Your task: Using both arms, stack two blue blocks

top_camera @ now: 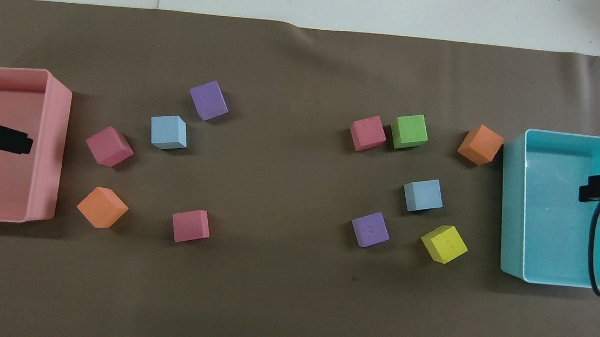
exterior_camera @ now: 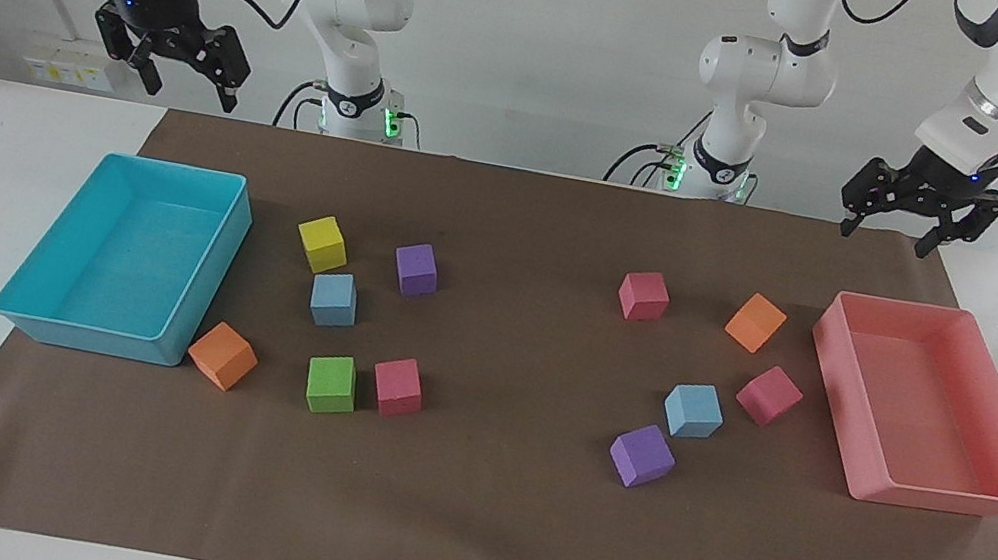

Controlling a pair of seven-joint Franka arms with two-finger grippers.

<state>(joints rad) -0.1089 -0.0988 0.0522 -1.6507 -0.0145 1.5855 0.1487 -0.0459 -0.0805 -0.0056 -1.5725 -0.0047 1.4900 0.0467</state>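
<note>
Two blue blocks, not yet stacked. Facing view, L to R: right gripper (exterior_camera: 187, 74) upper left, jaws spread, empty, over turquoise tray (exterior_camera: 45, 324); blue block (exterior_camera: 334, 299) left-centre w/ yellow cube (exterior_camera: 323, 243) just above; other blue block (exterior_camera: 693, 410) right-centre; left gripper (exterior_camera: 892, 224) upper right, spread, empty. One block per arm's reach, I'd judge.

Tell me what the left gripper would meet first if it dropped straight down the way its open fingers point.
Probably the mat or a block beside the pink tray. The overhead view shows the left gripper open, seemingly over the tray's inside, but it is high up, so the mat or a block beside the tray would likely come first. The facing view places it nearer the tray's robot-side rim, so depth is uncertain. A block may lie under it.
</note>
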